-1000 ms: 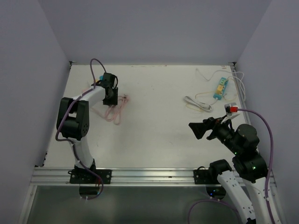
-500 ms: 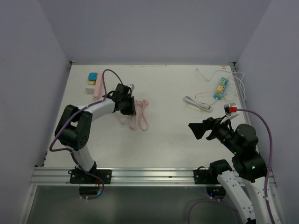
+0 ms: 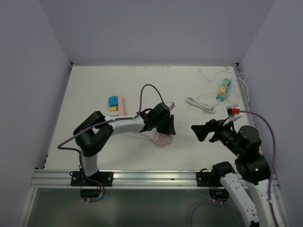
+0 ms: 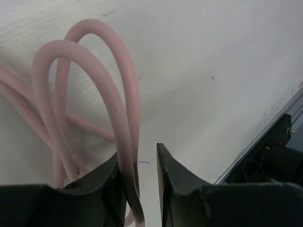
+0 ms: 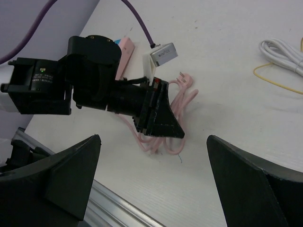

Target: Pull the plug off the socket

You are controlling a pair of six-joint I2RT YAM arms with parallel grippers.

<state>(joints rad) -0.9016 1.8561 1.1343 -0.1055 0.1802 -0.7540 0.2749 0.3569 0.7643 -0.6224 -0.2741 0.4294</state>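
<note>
Jaws on your left gripper (image 4: pixel 137 158) stand narrow, opening around a strand of the pink cable (image 4: pixel 94 24); two loops of it arch past the fingertips over the white table (image 4: pixel 213 56). Top view: that gripper sits low near mid-table, cable bunched beneath it. Pink socket strip (image 3: pixel 121 105) lies behind and to the left of it, apart from the fingers, with a blue plug (image 3: pixel 113 100) and a yellow plug (image 3: pixel 114 109) set against its left side. Your right gripper (image 3: pixel 198 132) hangs to the right, jaws spread wide, holding nothing. Teal power strip (image 3: pixel 223 89) and white cords (image 3: pixel 199 105) lie at far right
</note>
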